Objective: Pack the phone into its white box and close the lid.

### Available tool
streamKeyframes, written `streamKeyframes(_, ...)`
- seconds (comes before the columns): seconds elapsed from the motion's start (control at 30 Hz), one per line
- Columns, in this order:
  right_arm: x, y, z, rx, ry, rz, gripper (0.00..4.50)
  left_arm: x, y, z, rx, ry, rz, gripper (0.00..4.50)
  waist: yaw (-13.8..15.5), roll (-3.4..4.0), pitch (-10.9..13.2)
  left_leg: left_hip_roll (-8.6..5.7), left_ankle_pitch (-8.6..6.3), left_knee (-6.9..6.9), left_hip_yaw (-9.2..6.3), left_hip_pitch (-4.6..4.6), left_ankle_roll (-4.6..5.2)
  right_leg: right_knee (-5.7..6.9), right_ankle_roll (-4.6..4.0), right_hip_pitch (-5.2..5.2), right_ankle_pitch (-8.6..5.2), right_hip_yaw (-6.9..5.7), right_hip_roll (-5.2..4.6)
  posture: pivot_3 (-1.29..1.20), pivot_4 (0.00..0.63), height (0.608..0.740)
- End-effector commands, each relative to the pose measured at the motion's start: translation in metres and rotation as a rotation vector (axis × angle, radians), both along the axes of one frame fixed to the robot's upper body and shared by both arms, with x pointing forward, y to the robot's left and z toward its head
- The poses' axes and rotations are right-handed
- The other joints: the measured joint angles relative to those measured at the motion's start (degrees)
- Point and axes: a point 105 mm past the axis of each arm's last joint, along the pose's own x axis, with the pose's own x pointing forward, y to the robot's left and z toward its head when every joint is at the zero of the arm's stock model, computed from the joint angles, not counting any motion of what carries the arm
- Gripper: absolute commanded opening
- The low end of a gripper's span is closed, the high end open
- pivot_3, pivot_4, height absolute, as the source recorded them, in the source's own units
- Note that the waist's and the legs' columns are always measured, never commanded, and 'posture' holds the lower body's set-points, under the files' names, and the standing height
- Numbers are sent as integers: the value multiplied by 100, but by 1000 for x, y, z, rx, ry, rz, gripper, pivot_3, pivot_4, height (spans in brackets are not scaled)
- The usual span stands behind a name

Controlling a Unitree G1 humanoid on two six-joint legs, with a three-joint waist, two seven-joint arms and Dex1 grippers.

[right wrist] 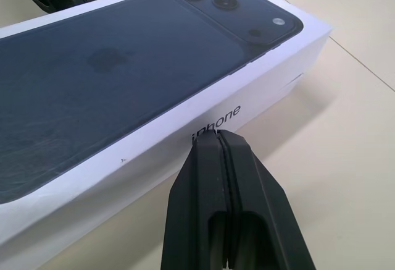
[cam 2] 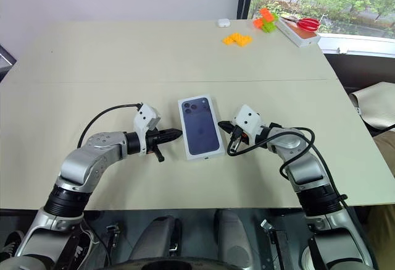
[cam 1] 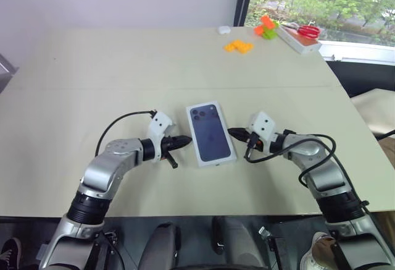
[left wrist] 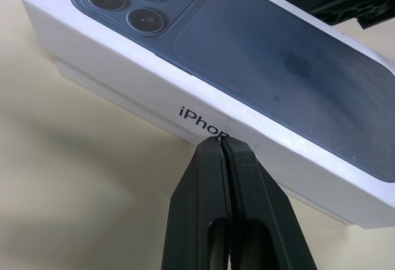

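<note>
The lid (cam 1: 211,133), white with a dark phone picture on top, sits on the white box in the middle of the table. A thin strip of the box (left wrist: 77,73) shows under the lid's rim. The phone is hidden. My left gripper (cam 1: 187,140) is shut, and its tip (left wrist: 223,141) touches the lid's left long side at the printed lettering. Opposite it, my right gripper (cam 1: 231,132) is shut too, its tip (right wrist: 217,135) against the right long side. Neither gripper holds anything.
At the table's far right lie orange pieces (cam 1: 238,46), orange and green blocks (cam 1: 266,28), a small white object (cam 1: 223,29) and a white tray with red scissors (cam 1: 300,37). The table's front edge (cam 1: 197,213) runs beneath my arms.
</note>
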Motion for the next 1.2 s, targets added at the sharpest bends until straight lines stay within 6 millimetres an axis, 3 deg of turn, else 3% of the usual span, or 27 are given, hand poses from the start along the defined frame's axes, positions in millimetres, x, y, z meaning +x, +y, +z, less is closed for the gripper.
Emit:
streamKeyframes(0.03, -1, 4, 7, 2, -45, 20, 0, 5, -6, 13, -18, -67, -1, 86, 2, 0, 0, 0, 0, 0, 0, 0, 0, 0, 0, 0, 0, 0, 0, 0, 150, 740)
streamKeyframes(0.5, -1, 0, 2, -42, -46, 18, 0, 2, -6, 11, -18, -67, 1, 86, 2, 0, 0, -1, 0, 0, 0, 0, -1, 0, 0, 0, 0, 0, -1, 0, 150, 740)
streamKeyframes(0.67, 9, -13, 10, -58, -80, -26, 0, 7, 2, 19, -20, -97, 27, 86, -3, 0, 0, -1, 1, 0, 1, 1, -1, 1, 0, 0, 0, 1, -1, 0, 150, 740)
streamKeyframes(0.8, 16, -22, 25, -47, -123, -55, 0, 15, 5, 39, -79, -125, 62, 86, 1, -1, 0, -1, 1, 0, 0, 2, -2, 3, 0, 1, 0, 0, 0, 0, 150, 740)
streamKeyframes(0.9, 18, -14, 59, 130, -131, -46, 0, 17, -7, 74, -167, -179, 39, 86, 10, -1, 1, -2, 3, 3, -2, 1, -4, 3, 0, 2, 1, 0, 0, 0, 150, 740)
streamKeyframes(0.97, 16, -7, 66, 137, -140, -10, 0, 15, -15, 86, -191, -198, 4, 86, 5, -1, 0, -2, 3, 4, -3, 0, -5, 3, 0, 3, 1, 0, 0, 0, 150, 740)
streamKeyframes(1.07, 12, 7, 71, 189, -113, 28, 0, 17, -21, 89, -201, -204, -8, 86, -10, -1, -2, -2, 3, 2, -2, 3, -5, 3, 1, 3, 1, 0, 0, 0, 150, 740)
streamKeyframes(1.2, 4, 23, 70, 264, -62, 67, 0, 18, -27, 74, -188, -179, 4, 86, 0, 0, -1, -1, 3, -1, -3, 3, -5, 4, 1, 1, 1, 0, 1, 0, 150, 740)
